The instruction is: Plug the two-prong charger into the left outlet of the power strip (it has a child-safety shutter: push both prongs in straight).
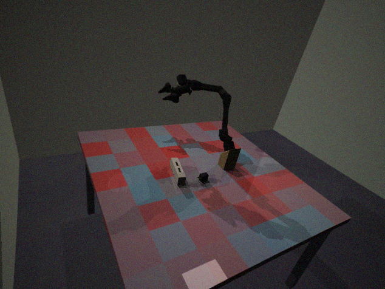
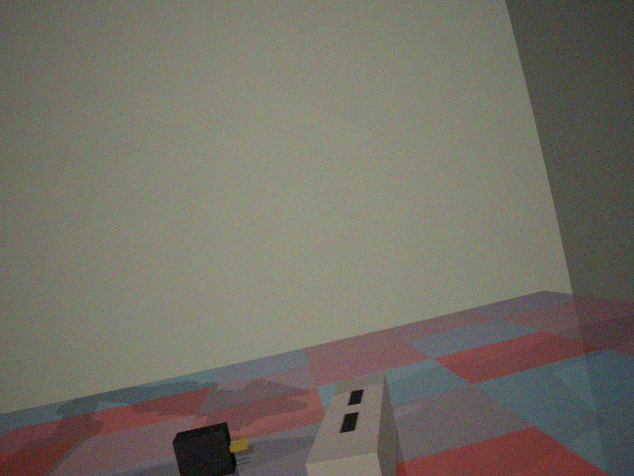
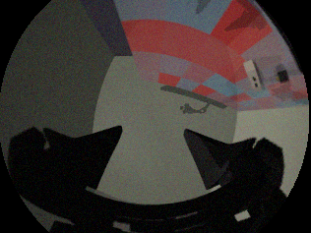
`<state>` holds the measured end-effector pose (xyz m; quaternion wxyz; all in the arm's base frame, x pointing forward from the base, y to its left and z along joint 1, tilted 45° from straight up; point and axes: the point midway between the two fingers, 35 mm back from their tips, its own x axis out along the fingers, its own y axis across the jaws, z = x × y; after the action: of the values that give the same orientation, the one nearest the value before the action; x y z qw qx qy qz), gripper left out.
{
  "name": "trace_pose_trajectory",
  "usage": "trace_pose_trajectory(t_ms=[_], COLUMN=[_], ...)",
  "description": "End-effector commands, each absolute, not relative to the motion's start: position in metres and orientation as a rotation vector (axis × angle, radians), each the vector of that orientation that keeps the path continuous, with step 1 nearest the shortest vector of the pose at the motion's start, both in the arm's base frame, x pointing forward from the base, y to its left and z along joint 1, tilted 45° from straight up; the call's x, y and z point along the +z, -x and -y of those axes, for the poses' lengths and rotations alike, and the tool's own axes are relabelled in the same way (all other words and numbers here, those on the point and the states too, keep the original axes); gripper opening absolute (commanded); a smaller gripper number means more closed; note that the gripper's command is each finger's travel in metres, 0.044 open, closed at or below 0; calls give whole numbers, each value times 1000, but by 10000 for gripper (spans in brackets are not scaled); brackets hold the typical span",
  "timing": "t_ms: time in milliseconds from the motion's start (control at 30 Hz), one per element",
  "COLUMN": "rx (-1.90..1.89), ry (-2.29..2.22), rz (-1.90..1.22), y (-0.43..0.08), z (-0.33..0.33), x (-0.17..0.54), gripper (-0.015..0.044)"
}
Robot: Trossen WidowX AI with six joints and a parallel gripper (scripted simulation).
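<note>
The charger [image 1: 203,177] [image 2: 202,450] [image 3: 281,76] is a small black block that lies on the table. A yellow tab [image 2: 239,444] sticks out of its side toward the power strip in the exterior view. The power strip [image 1: 175,169] [image 2: 368,430] [image 3: 249,71] is a long pale block beside the charger, with two dark outlets on its upper face. My gripper [image 1: 161,95] [image 3: 154,131] is open and empty, high above the table and well away from both. In the wrist view both lie at the upper right. My gripper is not in the exterior view.
A tan and dark upright panel [image 1: 229,159] stands near the arm's base, to the right of the charger in the top view. A pale pink rectangle [image 1: 204,275] lies at the table's near edge. The table [image 1: 167,241] has a patchwork of red, blue and mauve squares.
</note>
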<state>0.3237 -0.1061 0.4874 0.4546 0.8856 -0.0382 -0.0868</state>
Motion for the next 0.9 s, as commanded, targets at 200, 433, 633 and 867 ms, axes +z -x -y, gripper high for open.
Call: trace_pose_trajectory(t_ms=[200,433,633,867], rx=[-373,-480,-564,-632], ry=[-2040,-1975,-1910,-1795], rz=[-97,-248,-373,-472], y=[-369,-394,-407,-416], z=[89,68,47,32], x=[422,370,326,287], gripper=[440,440,440,440])
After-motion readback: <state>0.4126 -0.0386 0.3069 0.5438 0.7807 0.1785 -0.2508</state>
